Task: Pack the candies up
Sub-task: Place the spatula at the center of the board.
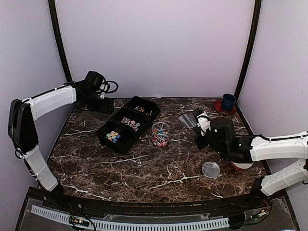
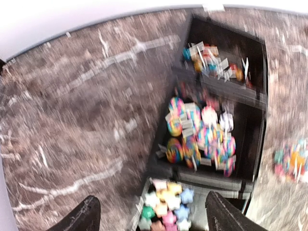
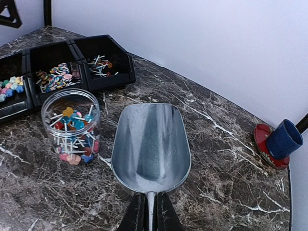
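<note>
The candies lie in a black three-compartment tray (image 1: 107, 143): pastel stars (image 1: 112, 136) (image 2: 166, 209), swirled pieces (image 1: 131, 123) (image 2: 202, 134), and pieces on thin sticks (image 1: 141, 109) (image 2: 211, 60). More stick candies fill the clear jar (image 1: 160, 134) (image 3: 70, 126) beside the tray. My right gripper (image 1: 199, 127) (image 3: 150, 216) is shut on the handle of an empty metal scoop (image 1: 188, 119) (image 3: 151, 144), held just right of the jar. My left gripper (image 1: 103, 103) (image 2: 154, 219) is open and empty, above the table left of the tray, by the star compartment.
A clear round lid (image 1: 211, 169) lies on the table in front of my right arm. A blue cup (image 1: 228, 102) (image 3: 284, 139) stands on a red saucer at the back right corner. A red and white bowl (image 1: 240, 166) lies under my right forearm.
</note>
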Robot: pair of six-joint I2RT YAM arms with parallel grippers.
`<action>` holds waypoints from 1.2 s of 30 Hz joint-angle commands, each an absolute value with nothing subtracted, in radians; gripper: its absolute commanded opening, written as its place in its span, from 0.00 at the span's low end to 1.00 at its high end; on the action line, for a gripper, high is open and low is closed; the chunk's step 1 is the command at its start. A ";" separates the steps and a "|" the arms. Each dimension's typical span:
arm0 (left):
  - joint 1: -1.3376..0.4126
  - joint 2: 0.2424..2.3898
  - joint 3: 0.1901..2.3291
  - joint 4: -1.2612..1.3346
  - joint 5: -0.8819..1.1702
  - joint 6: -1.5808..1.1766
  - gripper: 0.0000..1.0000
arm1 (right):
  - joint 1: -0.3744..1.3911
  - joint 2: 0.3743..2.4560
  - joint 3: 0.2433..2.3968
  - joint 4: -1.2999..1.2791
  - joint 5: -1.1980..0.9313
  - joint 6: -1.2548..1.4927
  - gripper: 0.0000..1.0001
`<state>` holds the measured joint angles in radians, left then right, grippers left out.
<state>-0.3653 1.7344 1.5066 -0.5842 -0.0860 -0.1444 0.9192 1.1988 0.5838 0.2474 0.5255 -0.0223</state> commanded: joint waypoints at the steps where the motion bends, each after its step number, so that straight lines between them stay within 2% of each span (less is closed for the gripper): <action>1: -0.418 1.663 1.366 -0.613 -0.148 -0.154 0.78 | 0.867 1.247 0.631 0.320 0.530 0.042 0.00; 7: -0.429 1.630 1.219 -0.595 -0.230 -0.134 0.79 | 0.801 1.323 0.656 0.327 0.503 0.115 0.00; 16: -0.376 1.738 1.261 -0.606 -0.240 -0.115 0.79 | 0.715 1.405 0.677 0.348 0.446 0.150 0.00; 22: -0.334 1.804 1.335 -0.617 -0.292 -0.103 0.78 | 0.683 1.463 0.676 0.383 0.397 0.167 0.00; 36: -0.248 2.067 1.663 -0.654 -0.322 -0.087 0.78 | 0.631 1.587 0.736 0.371 0.346 0.183 0.00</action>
<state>-0.2733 2.0159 1.5787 -0.6319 -0.2848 -0.1028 0.6556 1.5692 0.6987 0.3305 0.3653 0.1642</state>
